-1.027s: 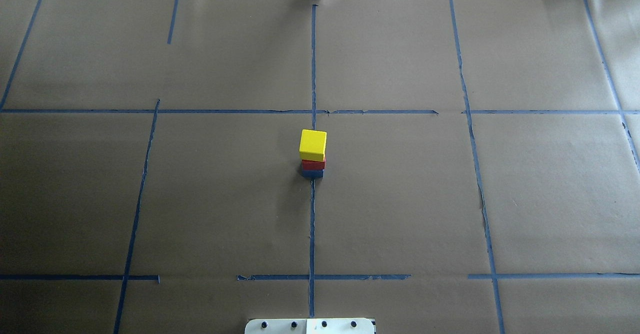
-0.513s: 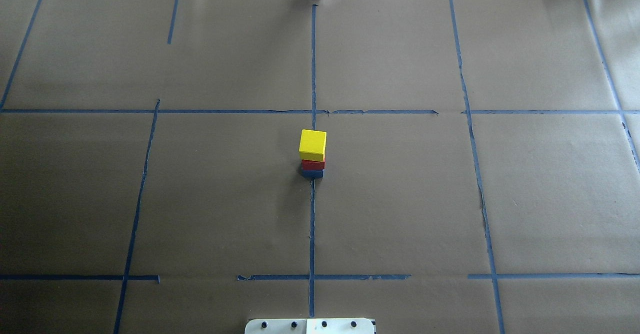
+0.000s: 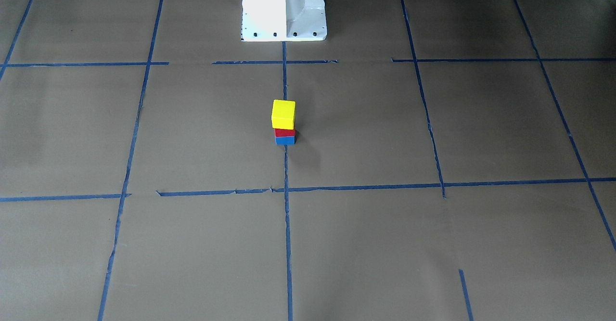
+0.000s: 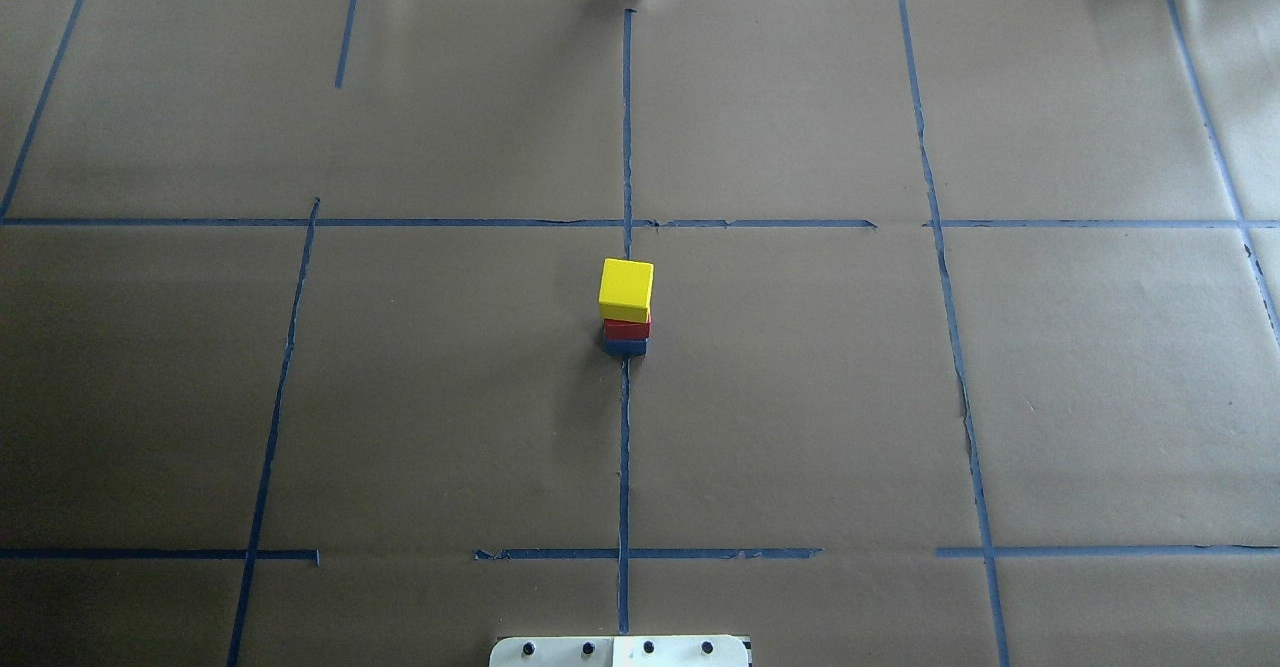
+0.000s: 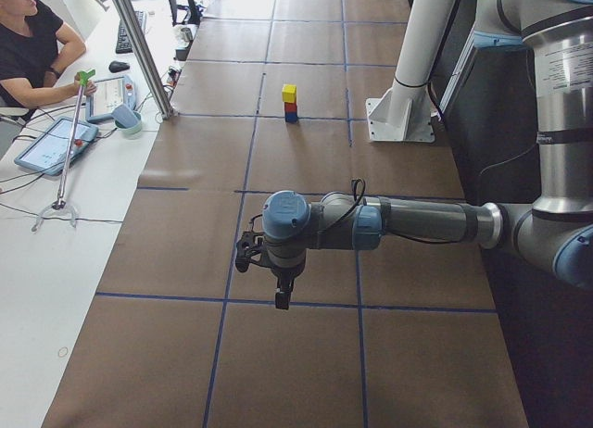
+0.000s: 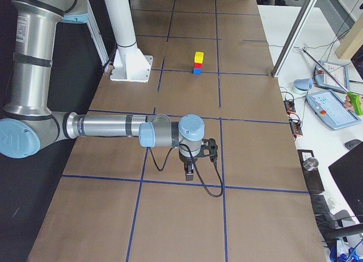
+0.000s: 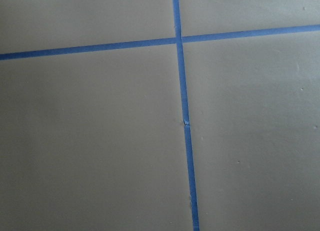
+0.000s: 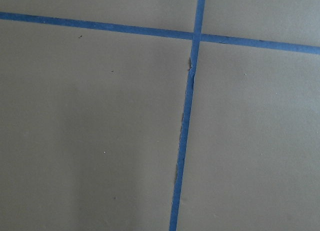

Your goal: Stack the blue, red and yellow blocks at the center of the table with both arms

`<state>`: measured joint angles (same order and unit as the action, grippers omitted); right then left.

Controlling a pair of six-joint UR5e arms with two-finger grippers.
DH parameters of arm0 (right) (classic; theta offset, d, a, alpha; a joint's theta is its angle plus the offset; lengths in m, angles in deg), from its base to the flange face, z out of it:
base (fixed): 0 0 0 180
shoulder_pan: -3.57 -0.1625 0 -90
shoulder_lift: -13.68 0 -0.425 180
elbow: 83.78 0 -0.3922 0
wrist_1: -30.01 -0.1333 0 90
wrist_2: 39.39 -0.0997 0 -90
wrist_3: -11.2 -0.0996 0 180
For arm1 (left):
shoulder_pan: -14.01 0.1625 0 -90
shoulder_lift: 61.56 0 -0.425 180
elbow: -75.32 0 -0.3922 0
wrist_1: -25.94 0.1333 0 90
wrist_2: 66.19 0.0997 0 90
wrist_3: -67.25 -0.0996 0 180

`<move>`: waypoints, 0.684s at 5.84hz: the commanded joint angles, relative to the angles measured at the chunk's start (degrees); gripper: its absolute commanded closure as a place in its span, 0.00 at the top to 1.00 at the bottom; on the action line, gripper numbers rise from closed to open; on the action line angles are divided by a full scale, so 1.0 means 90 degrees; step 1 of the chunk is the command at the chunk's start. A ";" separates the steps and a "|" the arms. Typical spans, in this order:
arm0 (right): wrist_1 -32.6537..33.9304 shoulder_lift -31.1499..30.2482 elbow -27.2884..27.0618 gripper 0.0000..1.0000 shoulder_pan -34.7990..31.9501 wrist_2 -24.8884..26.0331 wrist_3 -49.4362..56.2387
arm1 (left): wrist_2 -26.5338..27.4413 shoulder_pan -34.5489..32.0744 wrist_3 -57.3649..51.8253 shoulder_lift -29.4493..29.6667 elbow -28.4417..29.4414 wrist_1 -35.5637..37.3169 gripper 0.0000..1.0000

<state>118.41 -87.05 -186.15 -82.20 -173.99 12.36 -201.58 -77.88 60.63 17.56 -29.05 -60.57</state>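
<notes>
A stack stands at the table's centre on the blue tape line: the yellow block (image 4: 626,288) on the red block (image 4: 626,328) on the blue block (image 4: 624,347). The stack also shows in the front view, yellow (image 3: 283,114), red (image 3: 284,132), blue (image 3: 285,140). My left gripper (image 5: 281,298) hangs over the table's left end, far from the stack, and my right gripper (image 6: 189,174) hangs over the right end. I cannot tell whether either is open or shut. Both wrist views show only brown paper and tape.
The robot's white pedestal (image 3: 284,8) stands on the near side of the stack. Blue tape lines (image 4: 624,447) grid the brown paper. A seated operator (image 5: 28,48), tablets (image 5: 51,143) and a metal post (image 5: 139,48) are along the far side.
</notes>
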 commanded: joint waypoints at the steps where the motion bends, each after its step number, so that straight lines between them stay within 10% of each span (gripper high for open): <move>1: -0.0007 0.0001 0.0017 1.00 -0.0001 0.0013 -0.0002 | 0.0044 0.0015 -0.0026 0.0008 -0.0005 0.0159 1.00; 4: 0.0012 -0.0018 0.0046 1.00 -0.0001 -0.0035 -0.0031 | 0.0044 0.0045 -0.0026 -0.0119 -0.0083 0.0159 1.00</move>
<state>118.49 -87.14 -185.70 -82.19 -174.11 12.04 -201.19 -77.51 60.39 16.78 -29.44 -59.15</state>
